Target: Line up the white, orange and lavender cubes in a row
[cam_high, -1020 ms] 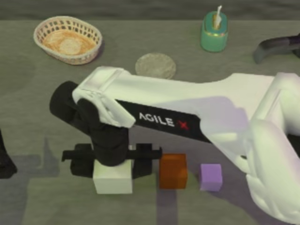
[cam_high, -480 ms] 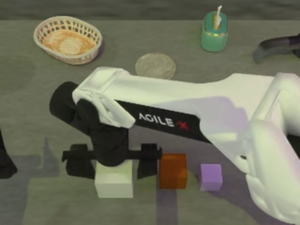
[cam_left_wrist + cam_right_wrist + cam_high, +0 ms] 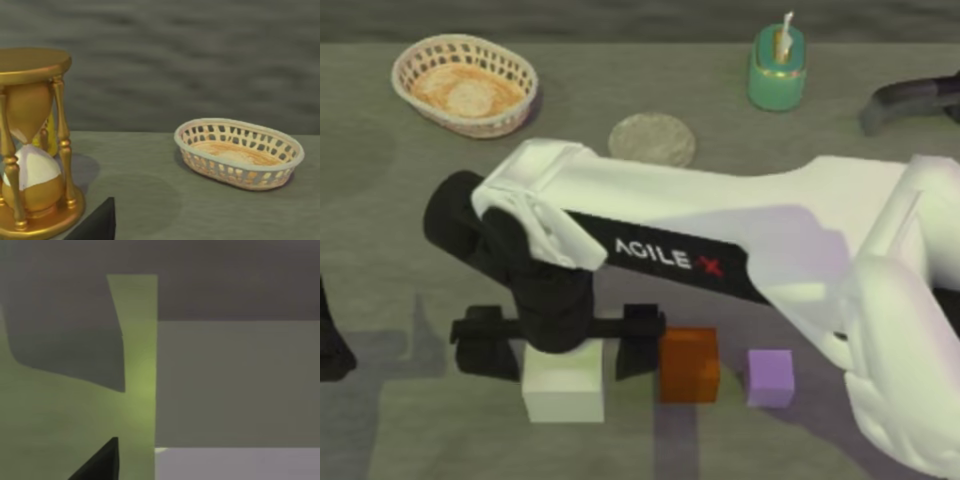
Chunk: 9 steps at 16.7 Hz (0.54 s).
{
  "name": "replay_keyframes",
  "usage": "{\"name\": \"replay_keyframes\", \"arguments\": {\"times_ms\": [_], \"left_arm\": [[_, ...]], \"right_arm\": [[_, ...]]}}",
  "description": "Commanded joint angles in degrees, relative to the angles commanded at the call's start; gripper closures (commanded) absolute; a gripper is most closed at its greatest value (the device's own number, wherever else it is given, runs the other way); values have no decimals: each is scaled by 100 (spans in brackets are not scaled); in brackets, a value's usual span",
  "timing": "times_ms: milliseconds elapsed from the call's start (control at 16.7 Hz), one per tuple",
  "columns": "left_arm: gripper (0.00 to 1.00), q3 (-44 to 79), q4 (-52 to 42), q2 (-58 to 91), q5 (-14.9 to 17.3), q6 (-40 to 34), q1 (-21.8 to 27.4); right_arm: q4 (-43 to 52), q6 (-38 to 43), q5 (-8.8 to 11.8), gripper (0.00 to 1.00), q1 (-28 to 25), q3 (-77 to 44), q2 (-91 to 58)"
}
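Right tool (image 3: 560,345): spread wide above the white cube (image 3: 563,385), one dark finger (image 3: 485,350) off the cube's left side, the other (image 3: 638,347) in the gap between the white cube and the orange cube (image 3: 689,364). Neither finger visibly presses the cube; nothing is pinched. The right arm (image 3: 740,240) reaches across the worktop (image 3: 410,180) from the right edge towards the left, its white link bearing the AgileX lettering, its black wrist turned down over the white cube.

Right wrist view: a pale cube face (image 3: 235,385) fills much of the frame, with the greenish worktop (image 3: 50,430) beside it.

Cubes: white, orange and lavender (image 3: 770,377) stand in a row near the front edge, left to right, apart from one another.

Left arm: parked at the far left edge; its tool (image 3: 95,225) appears only as a dark tip in the left wrist view, state not discernible.

Farther off: a wicker basket (image 3: 465,84), a round grey disc (image 3: 652,140), a green holder (image 3: 778,68), and, in the left wrist view, a gold hourglass (image 3: 32,145).
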<state>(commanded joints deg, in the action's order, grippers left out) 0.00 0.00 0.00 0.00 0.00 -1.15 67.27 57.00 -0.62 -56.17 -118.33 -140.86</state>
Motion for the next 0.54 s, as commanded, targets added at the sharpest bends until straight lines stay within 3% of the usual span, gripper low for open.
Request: {"name": "replay_keyframes", "arguments": {"times_ms": [540], "left_arm": [[0,0,0,0,0,0,0]], "right_arm": [[1413,-5,2,0,-42,-1316,97]]}}
